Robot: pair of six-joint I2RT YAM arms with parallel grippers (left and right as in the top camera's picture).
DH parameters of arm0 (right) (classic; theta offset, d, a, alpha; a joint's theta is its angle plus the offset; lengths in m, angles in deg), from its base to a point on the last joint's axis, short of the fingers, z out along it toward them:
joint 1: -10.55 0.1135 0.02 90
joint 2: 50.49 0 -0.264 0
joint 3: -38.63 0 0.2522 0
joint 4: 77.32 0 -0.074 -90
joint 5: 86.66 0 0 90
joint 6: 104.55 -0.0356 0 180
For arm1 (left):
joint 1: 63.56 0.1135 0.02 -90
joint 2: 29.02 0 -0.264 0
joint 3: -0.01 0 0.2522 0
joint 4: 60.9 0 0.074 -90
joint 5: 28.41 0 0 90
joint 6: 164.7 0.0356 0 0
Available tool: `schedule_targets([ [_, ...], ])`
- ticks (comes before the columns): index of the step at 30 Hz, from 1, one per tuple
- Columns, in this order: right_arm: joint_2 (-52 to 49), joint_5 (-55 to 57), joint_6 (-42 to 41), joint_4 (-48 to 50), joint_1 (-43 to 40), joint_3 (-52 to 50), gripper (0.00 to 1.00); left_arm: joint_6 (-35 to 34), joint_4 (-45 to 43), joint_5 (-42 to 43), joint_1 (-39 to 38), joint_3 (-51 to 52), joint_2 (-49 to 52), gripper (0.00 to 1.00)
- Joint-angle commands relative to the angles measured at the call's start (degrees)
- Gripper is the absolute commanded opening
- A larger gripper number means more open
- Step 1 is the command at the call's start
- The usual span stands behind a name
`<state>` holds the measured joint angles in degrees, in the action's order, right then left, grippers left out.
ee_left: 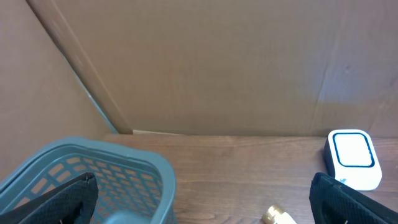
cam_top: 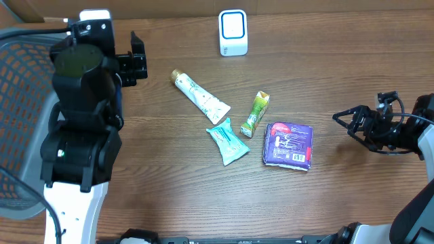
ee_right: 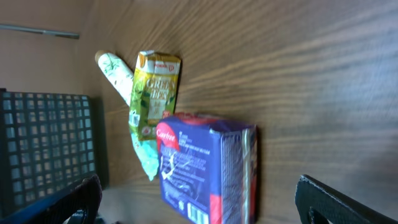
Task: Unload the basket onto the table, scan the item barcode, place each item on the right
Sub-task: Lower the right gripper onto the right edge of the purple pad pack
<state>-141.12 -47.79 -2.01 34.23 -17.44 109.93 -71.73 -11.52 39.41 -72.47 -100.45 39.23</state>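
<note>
Four items lie mid-table: a white tube, a green tea packet, a teal sachet and a purple pack. The white and blue scanner stands at the back edge. My right gripper hovers open just right of the purple pack, nothing between its fingers; a barcode shows on the pack's near end. My left gripper is open and empty at the back left, between the basket and the scanner. The tube's gold cap shows below it.
A grey mesh basket fills the left edge, partly under the left arm. A cardboard wall stands behind the table. In the right wrist view the green packet, tube and sachet lie beyond the pack.
</note>
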Motion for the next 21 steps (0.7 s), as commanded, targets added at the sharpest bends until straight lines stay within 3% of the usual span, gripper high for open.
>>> schedule_targets([
  [1,0.1,-0.5,2.7,2.0,1.0,-0.2,1.0,-0.8,0.0,-0.7,0.0,0.3,1.1,1.0],
  [6,0.1,0.3,2.7,5.1,2.5,-3.0,1.0,-0.8,0.1,-1.6,0.0,0.3,0.9,0.99],
  [14,0.1,1.6,2.7,9.7,5.6,-7.0,1.0,-0.7,-10.9,-15.9,0.0,0.3,-3.0,1.0],
  [21,0.1,1.6,2.7,10.5,7.8,-7.6,1.0,7.8,-15.8,-18.7,0.0,0.3,-3.9,1.0],
])
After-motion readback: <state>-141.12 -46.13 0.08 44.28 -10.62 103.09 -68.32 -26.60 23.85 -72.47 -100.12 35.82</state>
